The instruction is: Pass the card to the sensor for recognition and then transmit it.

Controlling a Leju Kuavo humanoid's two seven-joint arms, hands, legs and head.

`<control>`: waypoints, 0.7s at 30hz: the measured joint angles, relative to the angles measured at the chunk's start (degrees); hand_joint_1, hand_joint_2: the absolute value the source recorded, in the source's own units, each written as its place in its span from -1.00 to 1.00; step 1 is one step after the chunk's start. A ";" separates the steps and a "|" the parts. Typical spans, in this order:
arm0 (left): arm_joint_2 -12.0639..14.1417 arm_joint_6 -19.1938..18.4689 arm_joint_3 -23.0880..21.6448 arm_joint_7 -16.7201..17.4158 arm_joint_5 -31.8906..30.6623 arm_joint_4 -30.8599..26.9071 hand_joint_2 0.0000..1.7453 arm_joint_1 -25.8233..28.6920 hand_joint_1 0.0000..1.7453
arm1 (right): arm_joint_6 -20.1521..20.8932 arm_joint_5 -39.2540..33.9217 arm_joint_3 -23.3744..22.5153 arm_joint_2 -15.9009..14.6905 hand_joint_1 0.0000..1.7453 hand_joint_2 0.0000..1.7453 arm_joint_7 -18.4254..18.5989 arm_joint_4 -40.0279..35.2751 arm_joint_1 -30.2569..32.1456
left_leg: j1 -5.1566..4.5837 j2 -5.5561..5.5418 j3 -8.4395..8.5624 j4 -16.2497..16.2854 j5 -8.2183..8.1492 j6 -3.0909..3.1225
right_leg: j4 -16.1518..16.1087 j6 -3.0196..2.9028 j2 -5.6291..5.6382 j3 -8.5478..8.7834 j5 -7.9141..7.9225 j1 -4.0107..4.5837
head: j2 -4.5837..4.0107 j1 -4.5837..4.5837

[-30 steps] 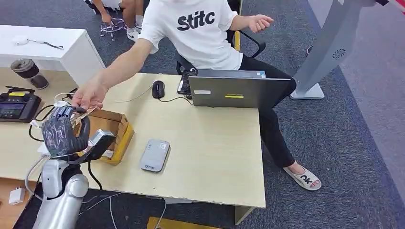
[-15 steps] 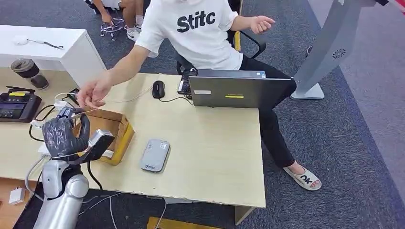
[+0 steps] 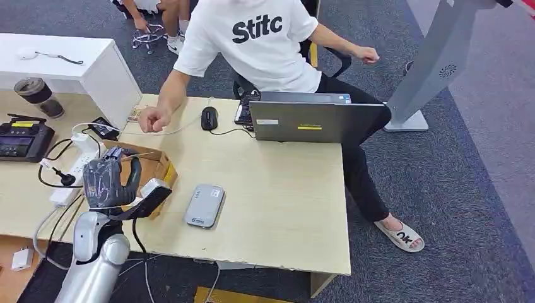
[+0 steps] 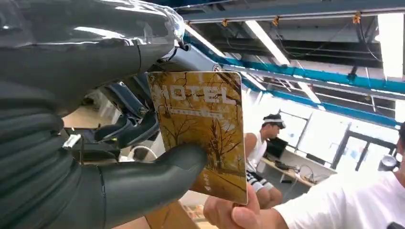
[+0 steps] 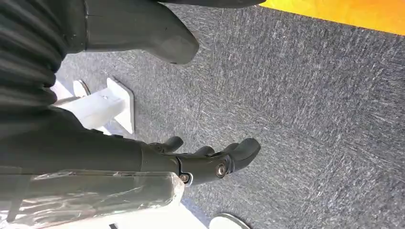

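We see the golden-yellow plastic card (image 4: 203,133) printed "HOTEL" with bare autumn trees held upright in our left hand (image 3: 110,180): the thick grey thumb (image 4: 157,179) presses its printed face while the darker fingers (image 4: 129,121) back it from behind, so the hand is closed around the card. In the head view that hand sits raised above the open brown cardboard box (image 3: 151,173) at the table's 9 o'clock side, and the card itself is hard to make out there. In the left wrist view a person's hand (image 4: 234,214) appears just beside the card's lower edge; we cannot tell whether it touches.

The grey rounded rectangular sensor pad (image 3: 205,205) lies flat on the pale wooden table (image 3: 284,202), at 3 o'clock from the box and apart from it. At 12 o'clock from the sensor stand a grey laptop (image 3: 315,120) and a black mouse (image 3: 209,117). The person in a white T-shirt (image 3: 258,41) sits behind the table, one fist (image 3: 153,118) resting on it near the mouse.

Our right hand (image 5: 210,160) hangs over dark grey carpet (image 5: 310,105), its fingers loosely apart and holding nothing.
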 joint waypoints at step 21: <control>-1.73 -8.74 -7.28 4.19 -2.68 4.04 1.00 0.38 1.00 | 0.09 0.13 0.00 0.02 -1.00 1.00 0.83 0.00 0.00 | 0.00 -0.01 -0.02 0.00 0.00 0.00 | 0.00 0.00 -0.02 0.00 0.00 0.00 | 0.00 0.02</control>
